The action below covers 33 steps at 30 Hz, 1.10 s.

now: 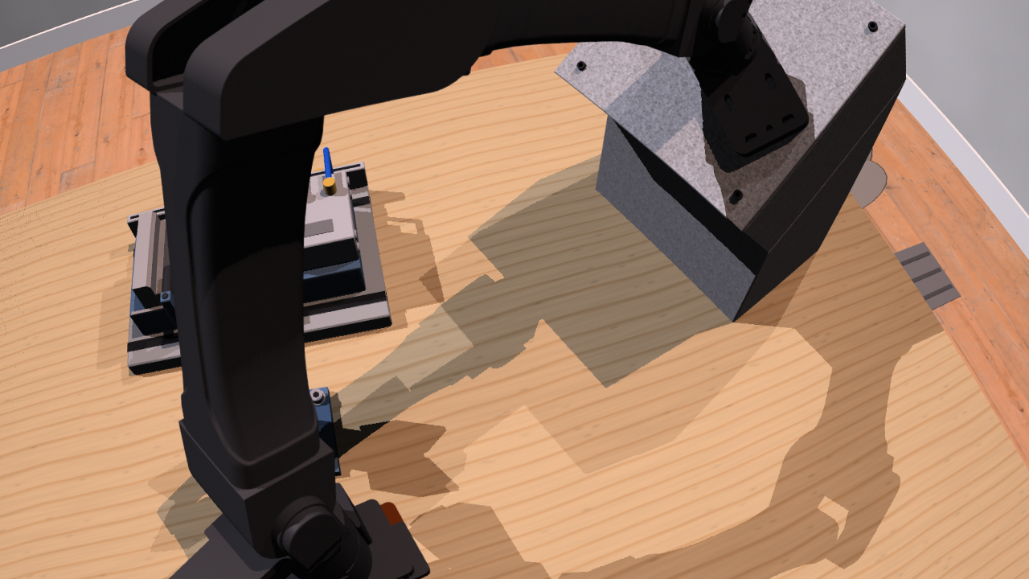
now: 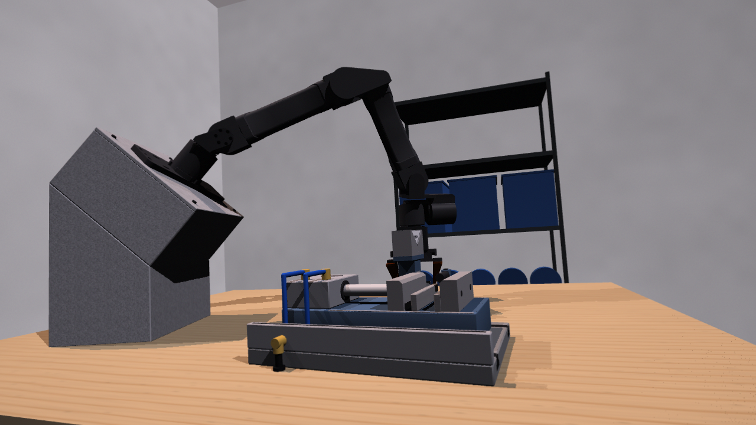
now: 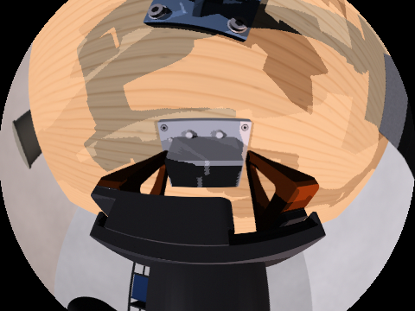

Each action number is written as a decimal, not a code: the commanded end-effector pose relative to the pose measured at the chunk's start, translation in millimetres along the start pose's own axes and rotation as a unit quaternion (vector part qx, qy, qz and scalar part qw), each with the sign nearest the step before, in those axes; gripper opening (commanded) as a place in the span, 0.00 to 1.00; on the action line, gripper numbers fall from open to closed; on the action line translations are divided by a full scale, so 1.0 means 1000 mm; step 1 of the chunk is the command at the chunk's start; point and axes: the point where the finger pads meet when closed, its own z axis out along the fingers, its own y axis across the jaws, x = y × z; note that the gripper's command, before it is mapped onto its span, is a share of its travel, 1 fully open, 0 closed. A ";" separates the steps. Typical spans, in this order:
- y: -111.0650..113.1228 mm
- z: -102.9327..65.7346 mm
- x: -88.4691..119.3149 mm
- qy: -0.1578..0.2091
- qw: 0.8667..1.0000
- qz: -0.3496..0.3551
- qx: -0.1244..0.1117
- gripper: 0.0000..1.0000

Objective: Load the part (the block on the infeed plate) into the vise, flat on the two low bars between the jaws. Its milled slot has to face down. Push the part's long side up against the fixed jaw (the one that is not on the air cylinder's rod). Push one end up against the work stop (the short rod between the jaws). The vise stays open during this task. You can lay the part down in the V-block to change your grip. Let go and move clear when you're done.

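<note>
Gripper open astride the part at the infeed plate

The gripper (image 1: pixel 309 554) (image 2: pixel 415 278) (image 3: pixel 207 155) points down over the infeed plate (image 3: pixel 162 136), its orange fingers spread apart and clamped on nothing. In the wrist view one finger stands on each side of the part (image 3: pixel 205 149), with the tips close to its ends; whether either tip touches cannot be told. The part, a dark grey block, sits on the infeed plate beside two round pins (image 3: pixel 188 135), and the facing of its milled slot cannot be made out.

Apart from the infeed plate stands the V-block (image 2: pixel 406 244), a grey notched piece on a blue stand (image 1: pixel 327 432) (image 2: pixel 409 265) (image 3: pixel 201 19) bolted down at its foot. Farther from the plate, beyond the V-block, is the vise (image 1: pixel 359 310) (image 2: pixel 370 343). Its fixed jaw (image 1: pixel 147 259) (image 2: pixel 455 291) and its moving jaw (image 2: pixel 406 291), on the rod (image 2: pixel 364 289) of the air cylinder (image 1: pixel 330 215) (image 2: pixel 317 291), stand apart, and the part is not loaded there.

Well away from the infeed plate, the black arm (image 1: pixel 244 288) (image 2: pixel 285 108) rises from a speckled grey pedestal (image 1: pixel 669 237) (image 2: pixel 100 264) (image 3: pixel 395 108).
</note>
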 end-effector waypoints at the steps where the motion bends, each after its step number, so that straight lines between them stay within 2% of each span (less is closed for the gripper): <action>1: 0.015 -0.005 0.002 0.004 1.000 0.002 -0.016 0.81; 19: 0.015 -0.005 0.002 0.004 1.000 0.002 -0.016 0.81; 20: 0.015 -0.005 0.002 0.004 1.000 0.002 -0.016 0.00; 33: 0.016 -0.008 0.001 0.003 1.000 0.002 -0.016 0.00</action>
